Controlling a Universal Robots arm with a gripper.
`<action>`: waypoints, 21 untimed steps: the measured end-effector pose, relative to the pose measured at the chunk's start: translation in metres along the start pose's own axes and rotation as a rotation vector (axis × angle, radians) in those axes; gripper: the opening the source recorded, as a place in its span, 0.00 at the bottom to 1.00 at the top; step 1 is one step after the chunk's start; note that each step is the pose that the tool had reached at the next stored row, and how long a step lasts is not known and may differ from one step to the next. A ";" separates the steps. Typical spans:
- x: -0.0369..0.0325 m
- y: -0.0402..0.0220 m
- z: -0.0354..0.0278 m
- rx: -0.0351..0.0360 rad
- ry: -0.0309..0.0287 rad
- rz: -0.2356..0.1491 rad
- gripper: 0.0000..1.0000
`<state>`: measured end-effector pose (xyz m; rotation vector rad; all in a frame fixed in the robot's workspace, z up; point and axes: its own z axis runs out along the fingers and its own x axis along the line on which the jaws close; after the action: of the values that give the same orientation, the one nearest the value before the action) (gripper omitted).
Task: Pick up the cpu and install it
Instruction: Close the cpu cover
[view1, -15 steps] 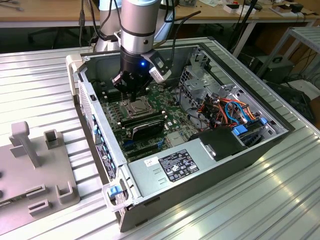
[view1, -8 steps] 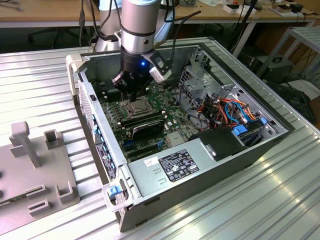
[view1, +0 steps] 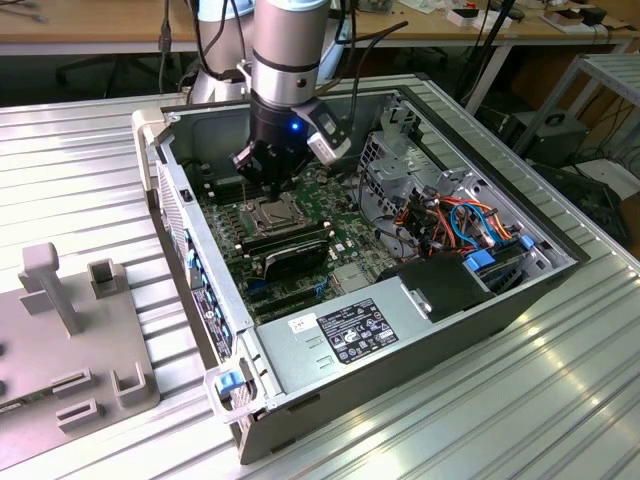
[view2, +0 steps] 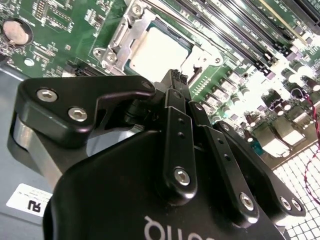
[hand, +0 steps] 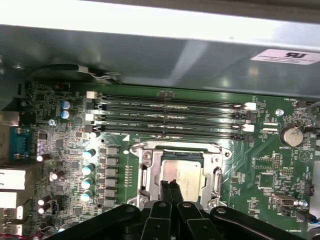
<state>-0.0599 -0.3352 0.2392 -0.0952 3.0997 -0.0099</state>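
Gripper closed, holding nothing, tips low over cpu seated in socket frame, contact unclear, memory slots just beside

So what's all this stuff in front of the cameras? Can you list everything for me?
computer case: one, grey, open, on the table
table: one, ribbed silver
motherboard: one, green, inside the case
cpu: one, silvery-grey, within the socket frame
socket frame: one, metal, around the cpu
memory slots: several, black, beside the socket frame
coin battery: one, silver, on the motherboard
black card: one, near the socket frame
cables: bundle, orange and blue, exterior view's right
power supply: one, silver box, case's near corner
fixture plate: one, grey, exterior view's left
arm: one, silver, reaching into the case
gripper: one, black, shut, tips at the cpu's edge
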 end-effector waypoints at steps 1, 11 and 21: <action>-0.0012 -0.0001 0.0001 0.0000 0.0000 0.000 0.11; -0.0063 -0.0004 -0.0012 0.0000 0.0000 0.000 0.11; -0.0064 -0.0004 -0.0044 -0.0002 -0.0001 0.000 0.11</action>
<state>-0.0536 -0.3352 0.2439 -0.0952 3.0996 -0.0097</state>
